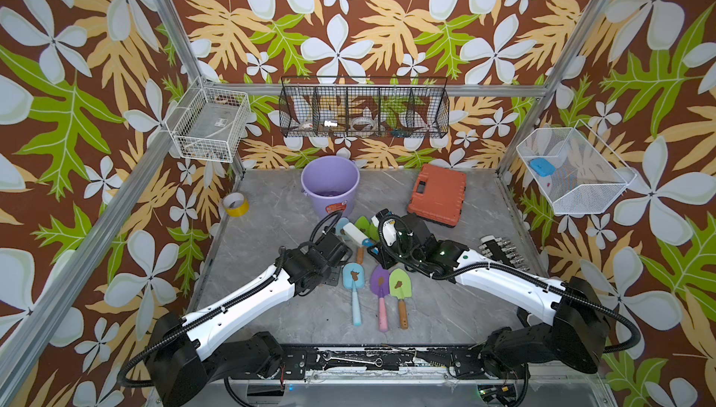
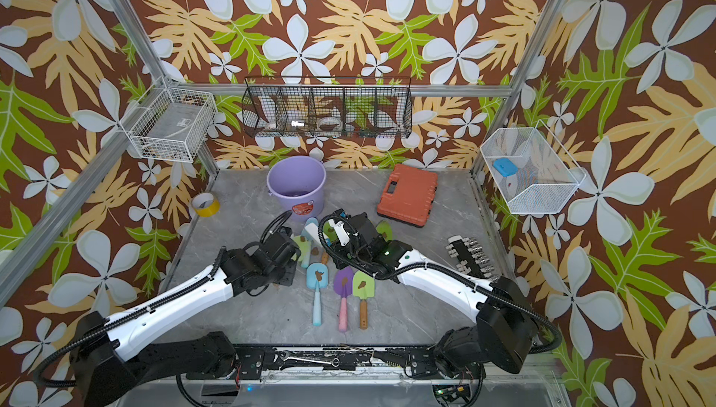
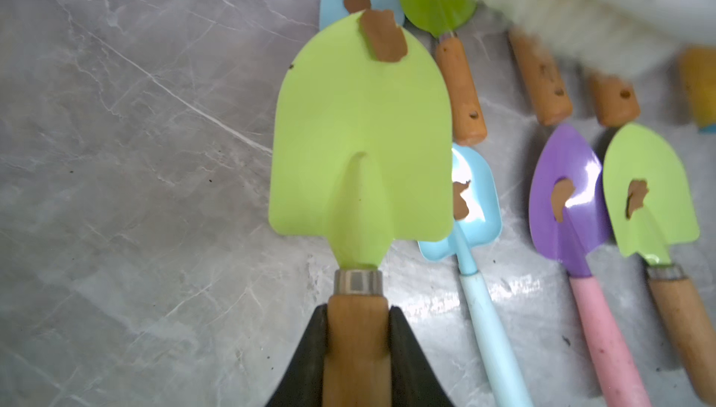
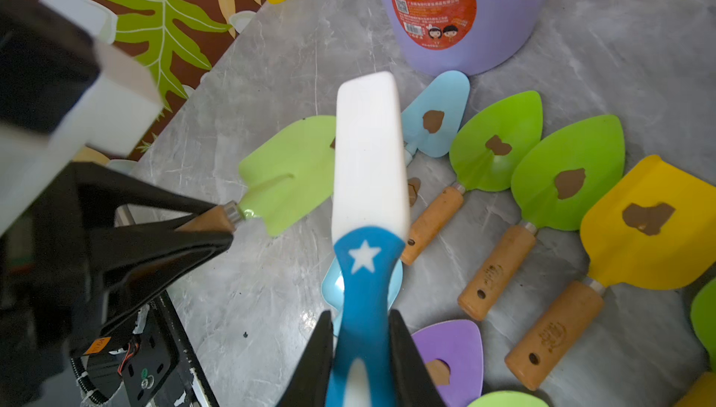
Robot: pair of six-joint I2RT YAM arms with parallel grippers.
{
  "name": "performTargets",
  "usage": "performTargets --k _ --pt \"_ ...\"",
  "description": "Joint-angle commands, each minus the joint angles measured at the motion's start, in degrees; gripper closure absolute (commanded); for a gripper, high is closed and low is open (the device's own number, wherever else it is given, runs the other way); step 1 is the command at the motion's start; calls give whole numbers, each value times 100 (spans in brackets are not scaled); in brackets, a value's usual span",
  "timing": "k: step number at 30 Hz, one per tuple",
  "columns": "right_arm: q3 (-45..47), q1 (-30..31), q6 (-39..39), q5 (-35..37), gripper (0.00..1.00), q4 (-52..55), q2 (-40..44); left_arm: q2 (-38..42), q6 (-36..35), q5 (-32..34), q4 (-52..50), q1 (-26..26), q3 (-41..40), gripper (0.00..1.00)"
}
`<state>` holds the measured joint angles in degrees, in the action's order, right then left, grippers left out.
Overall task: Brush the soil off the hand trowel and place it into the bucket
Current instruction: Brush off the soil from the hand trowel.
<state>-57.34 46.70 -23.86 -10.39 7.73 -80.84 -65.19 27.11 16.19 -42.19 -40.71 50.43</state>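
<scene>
My left gripper (image 3: 358, 312) is shut on the wooden handle of a light green hand trowel (image 3: 360, 133), held well above the table. One brown soil clump (image 3: 381, 37) sticks near the blade's tip. My right gripper (image 4: 362, 319) is shut on the blue star-marked handle of a white brush (image 4: 368, 153). The brush head is to the right of the tip end of the held blade (image 4: 290, 176). Its bristles (image 3: 561, 17) hang beside the tip; I cannot tell if they touch. The lilac bucket (image 1: 330, 180) (image 2: 296, 180) stands upright just beyond both grippers.
Several soiled trowels lie on the grey table: blue (image 1: 353, 275), purple (image 1: 379, 281) and green (image 1: 399, 283) nearer the front, more (image 4: 565, 176) beside the bucket. An orange tool case (image 1: 438, 195) sits back right, yellow tape (image 1: 235, 203) back left, a socket rail (image 1: 499, 252) at right.
</scene>
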Motion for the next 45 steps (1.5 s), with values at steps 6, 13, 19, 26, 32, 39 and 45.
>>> performTargets --k 6,13,19,26,32,39,45 --pt "134 -21 -300 389 100 -467 349 692 192 -2704 1694 1280 -590 100" --pt "-772 309 49 57 100 110 -163 728 -74 -1446 733 1223 -315 100" --pt "-1707 542 86 -116 100 760 -1098 762 4 -1207 656 1226 -298 100" --pt "-2816 488 334 498 100 1843 -2212 645 74 -768 591 1010 -271 100" --pt "-3559 251 441 943 100 2316 -2742 535 193 -348 485 769 -253 100" --pt "-3514 223 548 1091 100 2405 -2475 508 152 -611 702 705 -377 100" --pt "-2030 112 312 854 100 1353 -1283 670 233 -1497 1315 705 -609 100"
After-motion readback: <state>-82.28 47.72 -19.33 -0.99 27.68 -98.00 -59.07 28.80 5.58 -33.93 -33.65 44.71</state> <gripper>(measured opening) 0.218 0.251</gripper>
